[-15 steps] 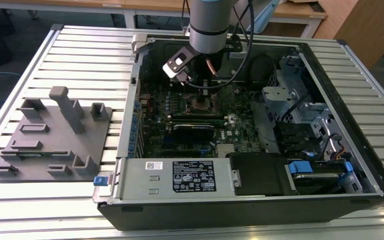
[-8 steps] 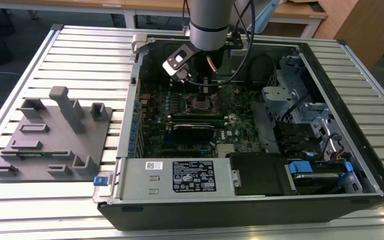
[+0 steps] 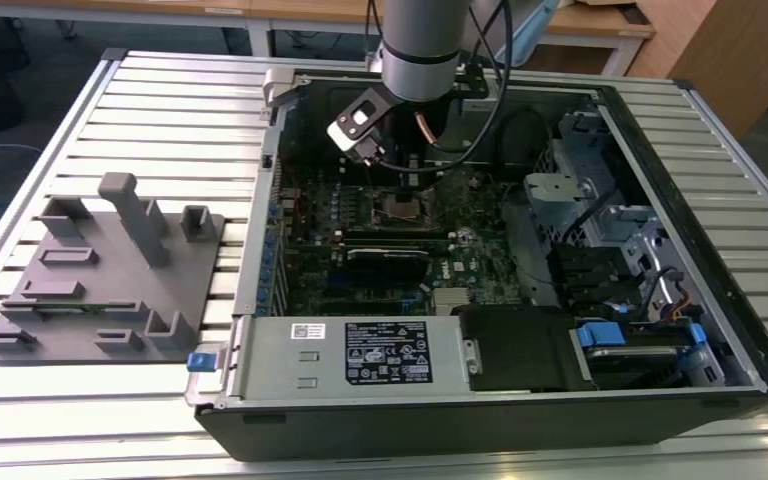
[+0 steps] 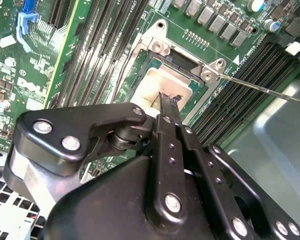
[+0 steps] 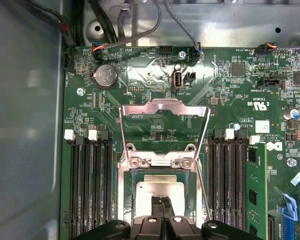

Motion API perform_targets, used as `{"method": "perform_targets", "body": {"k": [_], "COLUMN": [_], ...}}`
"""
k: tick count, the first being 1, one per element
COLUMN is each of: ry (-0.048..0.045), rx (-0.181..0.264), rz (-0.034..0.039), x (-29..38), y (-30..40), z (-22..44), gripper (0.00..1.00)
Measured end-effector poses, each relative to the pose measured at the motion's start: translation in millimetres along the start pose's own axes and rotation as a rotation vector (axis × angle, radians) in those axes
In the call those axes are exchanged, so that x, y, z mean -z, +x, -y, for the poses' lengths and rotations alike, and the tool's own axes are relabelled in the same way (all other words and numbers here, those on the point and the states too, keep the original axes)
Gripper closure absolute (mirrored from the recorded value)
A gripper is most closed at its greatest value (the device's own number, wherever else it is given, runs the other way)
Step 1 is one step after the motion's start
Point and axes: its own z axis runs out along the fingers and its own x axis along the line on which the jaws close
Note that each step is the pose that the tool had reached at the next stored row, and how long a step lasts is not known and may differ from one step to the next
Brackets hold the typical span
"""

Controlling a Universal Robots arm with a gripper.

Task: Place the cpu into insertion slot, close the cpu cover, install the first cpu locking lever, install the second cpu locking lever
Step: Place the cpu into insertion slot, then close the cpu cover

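First wrist view detail is being relied on most: the cpu (image 5: 148,191) is being shown lying flat inside the insertion slot (image 5: 126,197), its pale metal top facing up, while the cpu cover (image 5: 165,103) is standing flipped open beyond its hinges, its window framing bare motherboard (image 5: 230,90). The chip is being judged light, rigid and fragile, with a smooth top that is likely slippery. It is best being taken by two opposite edges and kept level, since the contacts beneath it in the socket are being judged easily bent. The cover is being judged thin, springy sheet metal, better pushed on its free bar than pinched. A thin wire locking lever (image 5: 204,182) is being seen raised beside the socket. The gripper (image 5: 162,200) is being held with its two fingers pressed together, nothing being visible between them, and their tips are sitting at the middle of the chip's top. Whether they are touching it or hovering just above cannot be told. In the exterior view the arm (image 3: 418,40) is being seen reaching steeply down into the open computer case (image 3: 491,425), its wrist poised over the socket, which is lying between the two banks of memory slots (image 5: 89,185).
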Motion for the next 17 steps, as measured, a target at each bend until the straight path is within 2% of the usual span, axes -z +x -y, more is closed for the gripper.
{"method": "perform_targets", "body": {"k": [17], "ry": [0.0001], "rx": [0.000], "rz": [-0.0016], "x": [5.0], "y": [0.1], "z": [-0.2], "gripper": [0.90]}}
